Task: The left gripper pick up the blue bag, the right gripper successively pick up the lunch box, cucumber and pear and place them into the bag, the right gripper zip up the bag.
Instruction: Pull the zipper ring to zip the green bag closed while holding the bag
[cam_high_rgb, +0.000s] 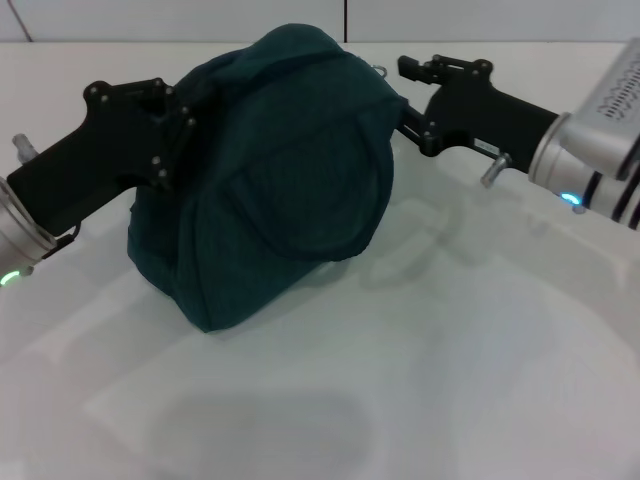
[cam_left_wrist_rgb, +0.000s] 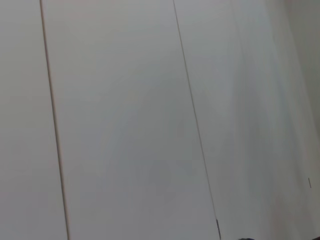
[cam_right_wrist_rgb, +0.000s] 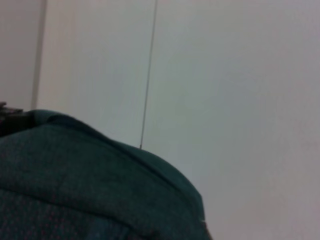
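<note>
The blue bag (cam_high_rgb: 280, 180) stands bulging in the middle of the white table, its top closed over in the head view. My left gripper (cam_high_rgb: 178, 125) is pressed against the bag's upper left edge, shut on the fabric. At the bag's upper right side is my right gripper (cam_high_rgb: 405, 100), its tips just short of the cloth near a small metal zipper ring (cam_high_rgb: 380, 70). The right wrist view shows the bag's rounded top (cam_right_wrist_rgb: 75, 190) against a pale wall. Lunch box, cucumber and pear are out of view.
The white table (cam_high_rgb: 450, 350) spreads in front of and to the right of the bag. A pale panelled wall (cam_left_wrist_rgb: 150, 120) with thin dark seams fills the left wrist view.
</note>
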